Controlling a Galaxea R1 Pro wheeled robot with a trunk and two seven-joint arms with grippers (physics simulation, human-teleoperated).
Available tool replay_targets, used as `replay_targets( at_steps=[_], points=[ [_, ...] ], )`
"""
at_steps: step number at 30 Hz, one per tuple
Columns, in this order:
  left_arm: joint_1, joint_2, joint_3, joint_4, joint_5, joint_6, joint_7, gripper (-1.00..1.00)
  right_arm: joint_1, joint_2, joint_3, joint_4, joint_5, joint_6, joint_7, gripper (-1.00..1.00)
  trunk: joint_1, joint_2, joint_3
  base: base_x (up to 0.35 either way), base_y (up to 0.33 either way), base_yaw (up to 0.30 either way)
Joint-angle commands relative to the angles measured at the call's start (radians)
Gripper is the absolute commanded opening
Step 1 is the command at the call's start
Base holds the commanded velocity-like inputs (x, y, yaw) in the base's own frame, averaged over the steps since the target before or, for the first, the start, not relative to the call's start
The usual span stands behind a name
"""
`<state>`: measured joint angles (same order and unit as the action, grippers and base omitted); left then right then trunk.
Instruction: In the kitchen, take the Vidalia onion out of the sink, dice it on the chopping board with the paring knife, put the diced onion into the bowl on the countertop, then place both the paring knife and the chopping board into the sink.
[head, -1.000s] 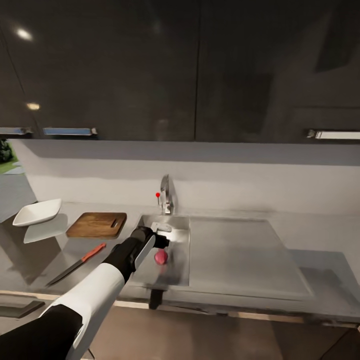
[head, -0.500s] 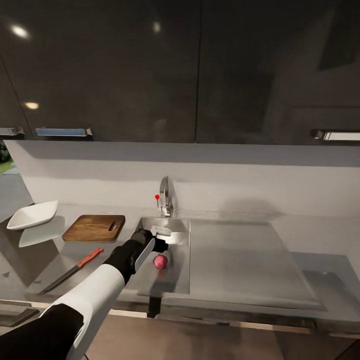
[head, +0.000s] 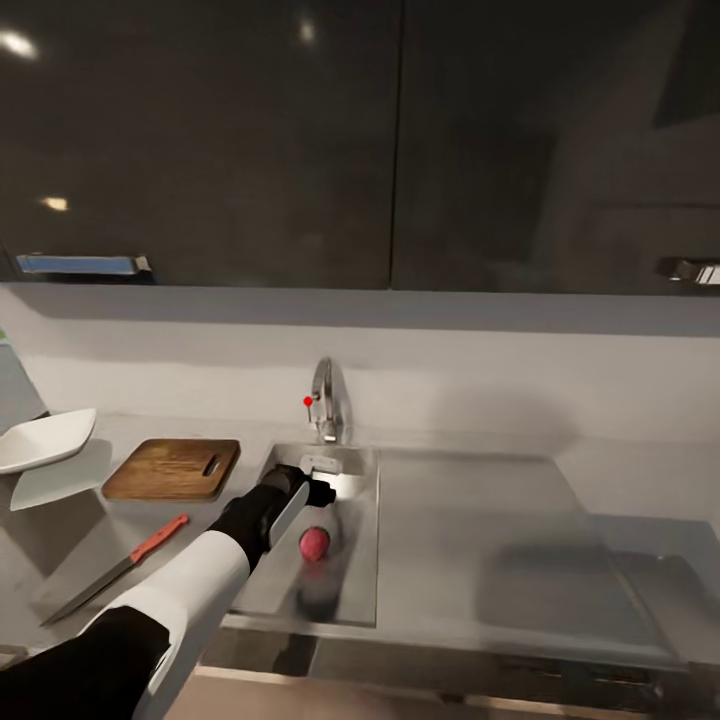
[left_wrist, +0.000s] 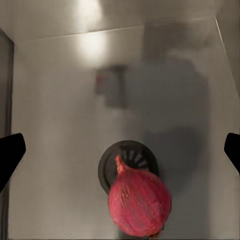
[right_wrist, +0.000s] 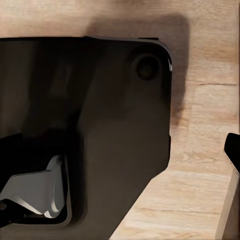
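One round reddish-pink onion (left_wrist: 139, 204), seen low in the frame between the widely spread black left gripper (left_wrist: 120, 150) tips, could be nudged aside if clipped.

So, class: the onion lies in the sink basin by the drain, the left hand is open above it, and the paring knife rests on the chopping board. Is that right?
Not quite. The paring knife lies on the countertop in front of the chopping board, apart from it, as the head view shows. The rest holds: the onion sits in the sink by the drain, with the left hand open above it.

wall cabinets (head: 300, 140): dark, glossy | backsplash (head: 480, 370): pale grey | floor (right_wrist: 200, 200): light wood
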<state>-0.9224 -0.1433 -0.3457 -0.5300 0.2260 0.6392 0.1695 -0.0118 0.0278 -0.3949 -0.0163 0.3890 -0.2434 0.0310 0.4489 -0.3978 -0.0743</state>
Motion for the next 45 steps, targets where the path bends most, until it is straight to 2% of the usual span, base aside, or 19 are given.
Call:
replay_targets(
  at_steps=[1,15,28,45],
  points=[
    [-0.001,0.001,-0.006,-0.001,0.011,0.004,0.008,1.0,0.0,0.0,-0.009,0.0,0.005,-0.002,0.004,1.0,0.001,-0.002,-0.003,0.227,-0.068,0.0],
    [-0.001,0.001,-0.006,0.003,0.012,0.004,0.008,1.0,0.0,0.001,-0.009,0.0,0.005,-0.002,0.003,1.0,0.001,-0.002,-0.005,0.038,-0.01,0.0],
    [-0.001,0.001,-0.006,0.07,0.012,0.004,0.01,1.0,0.0,0.003,-0.009,-0.001,0.005,-0.002,0.003,1.0,0.001,-0.002,-0.019,0.0,0.0,0.0],
    [0.002,0.001,-0.005,0.103,0.013,0.004,0.01,1.0,0.0,0.012,-0.009,-0.001,0.005,-0.002,0.001,1.0,0.001,-0.002,-0.037,0.0,0.0,0.0]
  ],
)
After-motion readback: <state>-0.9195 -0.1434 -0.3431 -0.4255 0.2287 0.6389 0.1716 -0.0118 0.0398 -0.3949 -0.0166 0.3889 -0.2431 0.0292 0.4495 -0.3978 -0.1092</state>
